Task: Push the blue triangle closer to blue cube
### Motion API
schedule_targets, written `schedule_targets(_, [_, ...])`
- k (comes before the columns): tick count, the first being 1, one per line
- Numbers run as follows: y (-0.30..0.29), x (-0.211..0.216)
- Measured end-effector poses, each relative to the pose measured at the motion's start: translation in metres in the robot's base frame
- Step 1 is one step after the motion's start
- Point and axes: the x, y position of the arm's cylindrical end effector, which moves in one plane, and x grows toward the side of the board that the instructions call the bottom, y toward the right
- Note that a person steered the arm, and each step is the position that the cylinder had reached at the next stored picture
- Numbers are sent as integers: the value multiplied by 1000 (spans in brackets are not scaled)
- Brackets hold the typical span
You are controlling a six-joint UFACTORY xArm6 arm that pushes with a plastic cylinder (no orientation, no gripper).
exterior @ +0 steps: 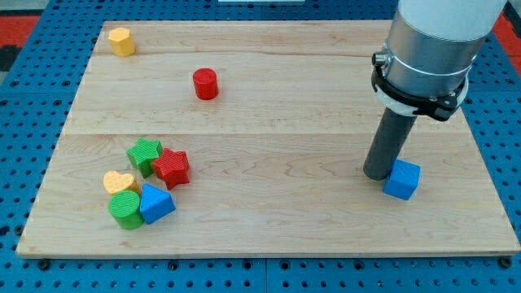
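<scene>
Plainly, camera view: the only view, taking in the whole wooden board [269, 89] on a blue pegboard.
My tip [378, 174]: lower right of the frame, down on the board, just beside the blue cube's left face; whether it touches the cube I cannot tell.
Pincer state: there is none on this arm, only the dark rod, so nothing is apart, together or clamped.
Blue cube [402, 179]: lower right of the frame, alone there apart from the rod.
Blue triangle [155, 203]: lower left of the frame, at the right end of a tight cluster, touching or nearly touching the green cylinder [125, 210].
Cluster neighbours: yellow heart [119, 182] above the green cylinder, green star [145, 155] and red star [172, 167] just above the triangle.
Others: red cylinder [205, 84] upper centre-left; a yellow block [121, 41], shape unclear, at upper left.
Progress: by my judgement hardly begun; triangle and cube lie well apart across the board's width.
What is left: bring my tip round to the triangle's left side and push it rightward toward the cube, without dragging the neighbours along.
</scene>
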Motion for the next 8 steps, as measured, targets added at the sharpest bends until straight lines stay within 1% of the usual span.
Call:
schedule_targets(1, [-55, 27])
schedule_targets(2, [-136, 103])
schedule_targets(3, [-226, 92])
schedule_targets(4, [-251, 53])
schedule_targets(5, [-264, 83])
schedule_targets(6, [-311, 59])
schedule_targets(7, [-270, 14])
schedule_targets(8, [-175, 15])
